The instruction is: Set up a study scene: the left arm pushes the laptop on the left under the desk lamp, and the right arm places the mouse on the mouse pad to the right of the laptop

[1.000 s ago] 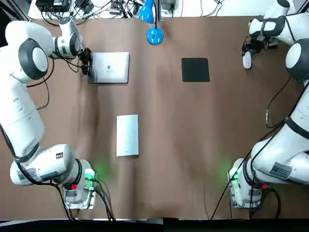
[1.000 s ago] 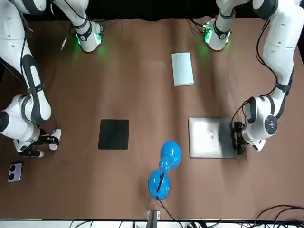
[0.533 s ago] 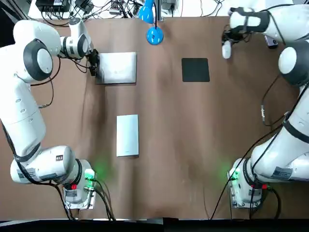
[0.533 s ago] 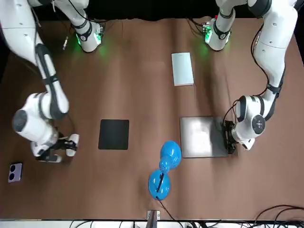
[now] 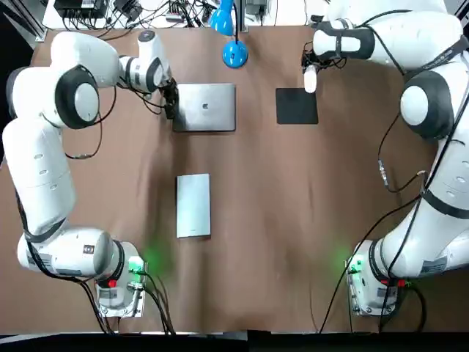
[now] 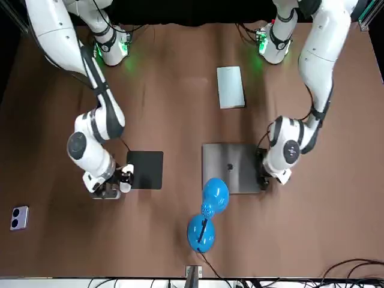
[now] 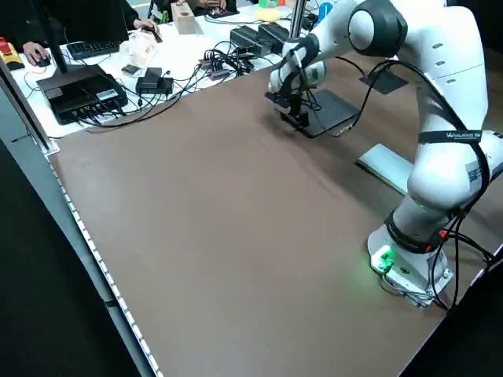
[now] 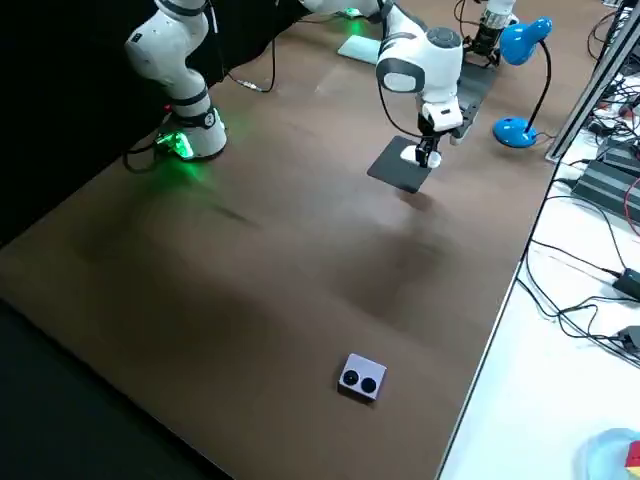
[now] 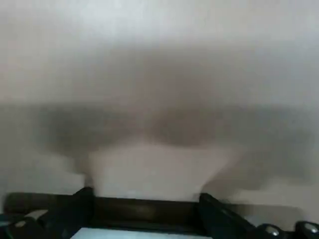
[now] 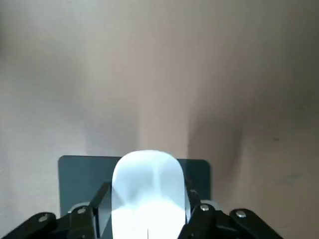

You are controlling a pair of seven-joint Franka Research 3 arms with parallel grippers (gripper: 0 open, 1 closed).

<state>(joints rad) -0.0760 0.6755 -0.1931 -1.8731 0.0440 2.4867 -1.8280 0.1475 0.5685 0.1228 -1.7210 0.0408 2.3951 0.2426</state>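
The brown worktop [image 5: 278, 191] carries a closed laptop [image 5: 207, 107] close to the base of the blue desk lamp [image 5: 234, 53]. The left arm's jaws sit against the laptop's left edge (their gap cannot be told). The right arm's jaws grip the white mouse [image 5: 310, 79] at the far right corner of the black mouse pad [image 5: 297, 106].
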